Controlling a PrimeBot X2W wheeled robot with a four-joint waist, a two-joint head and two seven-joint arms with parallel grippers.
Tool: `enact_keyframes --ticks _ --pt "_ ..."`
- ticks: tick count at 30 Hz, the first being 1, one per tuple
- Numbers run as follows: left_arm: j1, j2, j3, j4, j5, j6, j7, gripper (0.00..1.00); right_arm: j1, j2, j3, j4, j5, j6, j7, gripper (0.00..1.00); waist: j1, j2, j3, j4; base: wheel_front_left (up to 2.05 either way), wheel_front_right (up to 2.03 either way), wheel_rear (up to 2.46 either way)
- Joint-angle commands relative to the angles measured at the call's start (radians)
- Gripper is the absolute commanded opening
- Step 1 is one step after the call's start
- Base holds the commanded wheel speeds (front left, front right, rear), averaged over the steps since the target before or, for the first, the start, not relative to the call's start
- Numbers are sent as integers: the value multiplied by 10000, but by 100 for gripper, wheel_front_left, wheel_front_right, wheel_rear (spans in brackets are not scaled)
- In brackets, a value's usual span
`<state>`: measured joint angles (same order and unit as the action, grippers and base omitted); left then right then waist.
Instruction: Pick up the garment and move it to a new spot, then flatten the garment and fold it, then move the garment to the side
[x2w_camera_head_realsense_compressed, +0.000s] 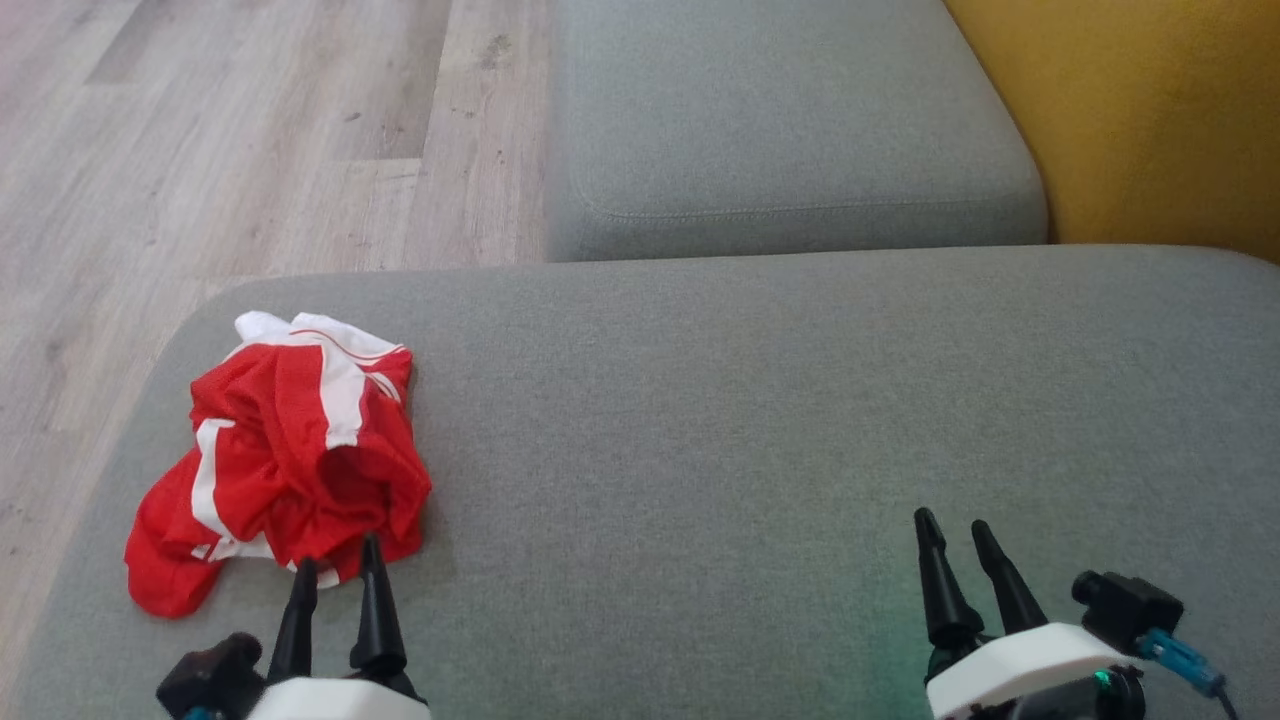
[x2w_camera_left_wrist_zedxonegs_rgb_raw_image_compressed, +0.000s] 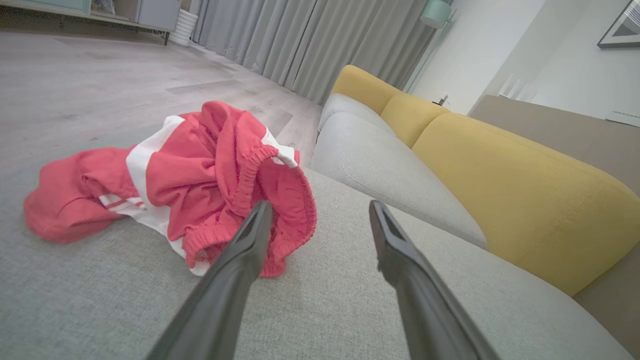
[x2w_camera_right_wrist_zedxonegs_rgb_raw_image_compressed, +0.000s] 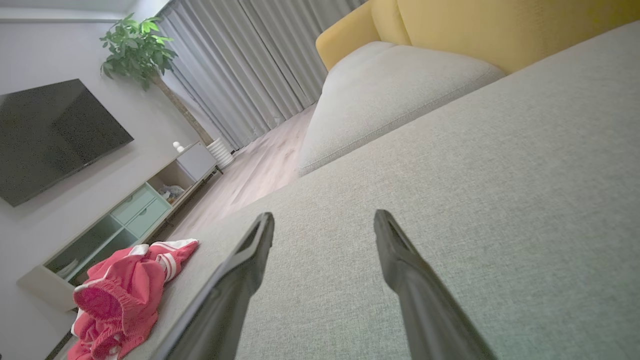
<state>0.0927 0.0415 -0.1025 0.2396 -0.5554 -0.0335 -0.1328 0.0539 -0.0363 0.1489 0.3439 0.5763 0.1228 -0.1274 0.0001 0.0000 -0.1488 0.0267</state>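
Both spread wide, empty: left gripper (x2w_camera_head_realsense_compressed: 338, 552) at crumpled garment (x2w_camera_head_realsense_compressed: 285, 440), right gripper (x2w_camera_head_realsense_compressed: 952, 520) well apart.

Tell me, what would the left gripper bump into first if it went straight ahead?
Probably the garment: it lies crumpled on the grey cushion just past the open left gripper.

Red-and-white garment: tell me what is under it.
The crumpled red-and-white garment lies on the grey fabric sofa cushion, which shows around it. Anything beneath its folds is covered and cannot be seen.
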Motion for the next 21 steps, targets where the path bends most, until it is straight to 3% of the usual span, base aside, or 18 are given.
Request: enact_keyframes --ticks 1,21 --pt "-277 62 76 -419 414 76 -152 100 -325 -92 262 -275 -409 55 -191 100 -1 0 -42 7 0 0 0" --pt "25 159 -274 -184 3073 461 -746 100 -26 -117 204 51 -3182 67 -792 100 -1 0 -454 -12 0 0 0"
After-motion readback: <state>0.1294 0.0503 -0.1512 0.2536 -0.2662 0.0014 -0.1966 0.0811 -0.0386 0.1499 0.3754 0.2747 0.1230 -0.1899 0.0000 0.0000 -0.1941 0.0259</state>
